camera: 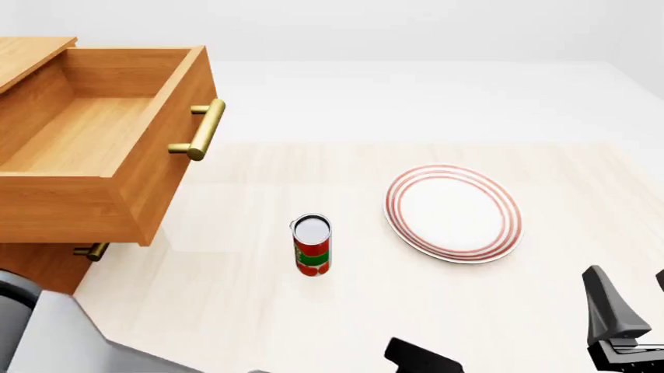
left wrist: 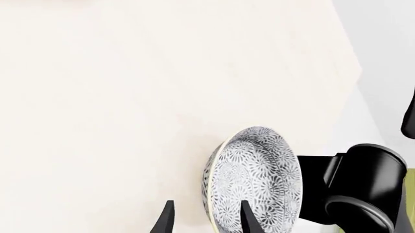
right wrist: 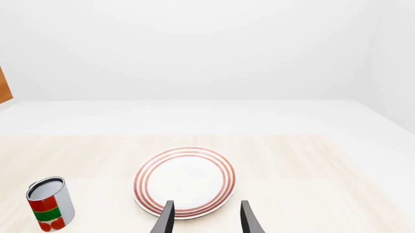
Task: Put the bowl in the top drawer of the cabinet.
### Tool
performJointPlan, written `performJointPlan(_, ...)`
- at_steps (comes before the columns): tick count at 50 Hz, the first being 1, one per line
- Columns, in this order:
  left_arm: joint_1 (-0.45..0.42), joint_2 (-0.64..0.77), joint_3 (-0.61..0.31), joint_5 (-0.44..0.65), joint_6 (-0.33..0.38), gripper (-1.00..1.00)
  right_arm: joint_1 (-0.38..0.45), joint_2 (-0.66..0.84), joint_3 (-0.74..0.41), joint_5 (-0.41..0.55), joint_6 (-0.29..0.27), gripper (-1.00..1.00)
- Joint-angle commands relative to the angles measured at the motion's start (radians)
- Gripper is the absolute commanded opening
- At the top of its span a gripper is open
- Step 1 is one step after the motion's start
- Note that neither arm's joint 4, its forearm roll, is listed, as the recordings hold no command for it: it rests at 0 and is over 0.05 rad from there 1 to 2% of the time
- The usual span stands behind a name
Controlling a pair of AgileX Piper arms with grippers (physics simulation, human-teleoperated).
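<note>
Your left tool (left wrist: 204,221) stood open, empty, at the bowl (left wrist: 254,178); right tool (right wrist: 206,218) open, empty, near the plate (right wrist: 184,180); top drawer (camera: 99,140) open.

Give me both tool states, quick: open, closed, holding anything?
Left tool: open, holding nothing; the bowl lies just beyond its fingertips.
Right tool: open, empty, facing the plate.

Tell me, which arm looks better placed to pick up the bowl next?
Left, probably. Its pincer is open with the bowl right by its fingertips, one tip over the rim. The right pincer faces the plate instead, with no bowl in its view.
</note>
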Motion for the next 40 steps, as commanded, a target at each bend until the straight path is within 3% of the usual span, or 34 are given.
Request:
performJointPlan(1,-0.005,0.016,-0.005,-0.007,-0.008,1.00,0.000,0.000,0.000,0.000,0.000,1.00)
performJointPlan(39,0.005,0.021,-0.003,-0.009,-0.008,1.00,0.002,0.001,0.013,-0.014,0.000,1.00)
performJointPlan(40,0.010,0.019,-0.003,-0.008,-0.005,-1.00,0.002,0.002,0.013,-0.014,0.000,1.00)
